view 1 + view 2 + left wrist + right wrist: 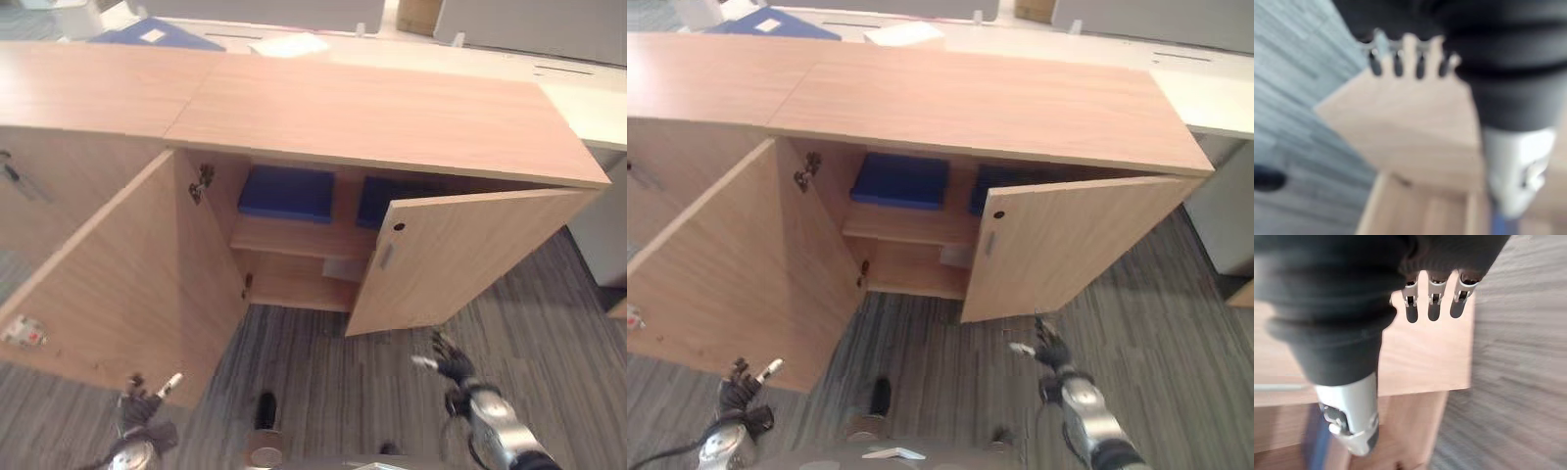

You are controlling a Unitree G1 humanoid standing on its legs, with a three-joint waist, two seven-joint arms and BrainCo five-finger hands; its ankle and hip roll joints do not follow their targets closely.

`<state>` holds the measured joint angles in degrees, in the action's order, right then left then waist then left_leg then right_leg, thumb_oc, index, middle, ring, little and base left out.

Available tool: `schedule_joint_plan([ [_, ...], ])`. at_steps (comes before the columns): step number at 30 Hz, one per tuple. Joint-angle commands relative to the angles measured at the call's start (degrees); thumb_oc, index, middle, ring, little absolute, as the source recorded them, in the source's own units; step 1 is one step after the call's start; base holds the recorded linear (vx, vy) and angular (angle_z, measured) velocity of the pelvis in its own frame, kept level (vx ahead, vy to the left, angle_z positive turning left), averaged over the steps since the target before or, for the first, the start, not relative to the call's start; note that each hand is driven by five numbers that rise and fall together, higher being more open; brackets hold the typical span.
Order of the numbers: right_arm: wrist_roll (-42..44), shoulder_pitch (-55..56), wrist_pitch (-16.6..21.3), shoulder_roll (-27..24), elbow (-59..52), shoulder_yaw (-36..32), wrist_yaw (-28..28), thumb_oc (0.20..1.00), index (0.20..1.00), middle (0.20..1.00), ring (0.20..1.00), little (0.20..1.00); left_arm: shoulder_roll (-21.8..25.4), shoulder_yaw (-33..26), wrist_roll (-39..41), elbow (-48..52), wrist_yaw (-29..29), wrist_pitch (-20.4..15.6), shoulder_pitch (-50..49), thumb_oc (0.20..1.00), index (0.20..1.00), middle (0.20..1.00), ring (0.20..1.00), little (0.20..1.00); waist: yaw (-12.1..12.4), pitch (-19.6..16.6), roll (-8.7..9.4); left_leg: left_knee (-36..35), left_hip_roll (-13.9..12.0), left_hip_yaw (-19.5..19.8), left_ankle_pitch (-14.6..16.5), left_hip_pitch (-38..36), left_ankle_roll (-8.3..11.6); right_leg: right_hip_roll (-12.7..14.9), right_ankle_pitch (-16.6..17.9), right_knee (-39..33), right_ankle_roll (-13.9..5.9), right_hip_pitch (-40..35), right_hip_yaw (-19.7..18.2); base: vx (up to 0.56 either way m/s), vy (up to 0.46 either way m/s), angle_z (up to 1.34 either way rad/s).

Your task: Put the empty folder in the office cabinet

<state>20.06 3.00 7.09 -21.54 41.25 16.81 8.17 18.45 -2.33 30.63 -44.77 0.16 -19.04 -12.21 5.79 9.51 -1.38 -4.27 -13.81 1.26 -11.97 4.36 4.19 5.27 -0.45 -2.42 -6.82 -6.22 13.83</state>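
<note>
A gray striped carpet covers the floor. Far back, a long white desk stands behind — a blue thing and a white paper lie on it. Gray panels stand beyond.

Inside the open cabinet, a shelf carries two blue folders: one left, another right, partly behind the door.

Grey striped carpet floor beneath the fingers; beyond them a long wood-grain tabletop, pale desk surface behind, grey partition panels at the far edge.
</note>
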Motion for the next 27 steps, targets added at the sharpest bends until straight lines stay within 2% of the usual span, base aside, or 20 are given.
schedule_joint_plan([
  [1,-4.7,-5.42,3.75,0.38,-6.92,-2.16,-2.43,1.0,1.0,1.0,1.0,1.0,1.11,-0.1,-1.73,2.34,4.51,-2.55,2.1,1.0,1.0,1.0,1.0,1.0,1.26,3.74,1.04,-0.73,-0.83,-2.84,-0.43,-2.84,4.24,3.76,1.35,4.55,1.43,-0.22,3.1,-0.18,-0.246,0.42],
  [3,-5.42,-3.89,2.37,0.51,-6.94,-1.87,-4.5,1.0,1.0,1.0,1.0,1.0,-0.38,-0.36,-3.79,2.55,6.3,-2.81,2.96,1.0,1.0,1.0,1.0,1.0,0.81,5.43,0.59,-0.72,-1.46,-5.81,-3.1,-1.05,5.06,2.63,0.1,5.52,2.56,-1.37,6.0,-0.21,-0.244,0.92],
  [5,-5.08,-3.45,1.84,0.68,-6.53,-1.8,-4.84,1.0,1.0,1.0,1.0,1.0,-1.19,-0.6,-4.48,2.59,7.57,-2.84,2.95,1.0,1.0,1.0,1.0,1.0,0.84,5.87,0.7,-0.47,-1.1,-7.0,-2.85,-1.48,5.18,2.68,0.16,5.33,2.61,-1.91,7.16,-0.12,-0.113,0.53],
  [7,-5.48,-2.57,1.96,0.88,-5.22,-1.68,-4.75,1.0,1.0,1.0,1.0,1.0,-2.91,-0.91,-4.42,2.6,10.39,-4.76,2.0,1.0,1.0,1.0,1.0,1.0,0.96,6.16,1.44,1.09,0.63,-8.88,-0.79,-2.92,4.51,2.88,0.81,4.26,2.71,-2.51,8.93,-0.11,-0.095,0.49],
  [10,-4.77,-1.85,2.8,0.96,-3.82,-1.65,-4.8,1.0,1.0,1.0,1.0,1.0,-3.5,-2.05,-5.61,3.45,13.44,-7.09,0.16,1.0,1.0,1.0,1.0,1.0,1.15,5.27,2.91,5.05,4.54,-9.9,5.2,-5.59,2.53,3.6,2.95,2.01,2.29,-1.53,10.23,-0.13,-0.052,0.42],
  [12,-4.56,-1.27,3.46,0.82,-3.5,-1.89,-4.93,1.0,1.0,1.0,1.0,1.0,-3.01,-2.98,-6.45,4.15,15.01,-8.09,-0.37,1.0,1.0,1.0,1.0,1.0,1.1,4.83,2.99,5.81,5.52,-10.26,6.75,-6.23,2.11,3.63,3.38,1.26,2.13,-1.21,10.6,-0.09,0.03,0.29],
  [15,-4.6,-0.8,3.79,0.58,-3.3,-2.22,-5.25,1.0,1.0,1.0,1.0,1.0,-2.28,-4.18,-7.06,4.49,15.92,-8.77,-0.79,1.0,1.0,1.0,1.0,1.0,0.73,4.32,2.72,4.77,5.84,-10.91,7.1,-7.25,1.96,3.31,3.63,0.49,1.95,-1.09,10.44,-0.03,0.081,0.23],
  [19,-5.39,0.64,5.18,0.01,-3.01,-3.62,-4.35,1.0,1.0,1.0,1.0,1.0,1.47,-6.63,-8.57,4.98,15.05,-10.02,-0.81,1.0,1.0,1.0,1.0,1.0,-0.88,3.37,1.73,0.3,5.9,-11.33,6.22,-9.28,1.84,2.84,4.17,-0.82,1.26,-0.83,8.73,-0.02,0.241,0.08],
  [22,-5.98,1.35,5.45,-0.47,-3.53,-3.79,-3.25,1.0,1.0,1.0,1.0,1.0,2.98,-7.21,-9.13,5.45,14.67,-9.93,-0.42,1.0,1.0,1.0,1.0,1.0,-1.52,3.11,1.68,-0.15,6.26,-11.36,6.63,-9.57,1.61,2.85,4.4,-1.34,0.96,-0.73,7.93,-0.01,0.182,0.1],
  [27,-7.48,4.11,5.51,-1.63,-5.16,-3.96,0.82,1.0,1.0,1.0,1.0,1.0,6.7,-8.86,-10.69,4.81,13.48,-9.12,1.55,1.0,1.0,1.0,1.0,1.0,-3.37,2.55,2.18,-0.69,8.14,-11.81,8.44,-10.61,0.12,2.99,5.41,-2.49,-0.39,-0.36,4.99,0.01,0.241,-0.07],
])
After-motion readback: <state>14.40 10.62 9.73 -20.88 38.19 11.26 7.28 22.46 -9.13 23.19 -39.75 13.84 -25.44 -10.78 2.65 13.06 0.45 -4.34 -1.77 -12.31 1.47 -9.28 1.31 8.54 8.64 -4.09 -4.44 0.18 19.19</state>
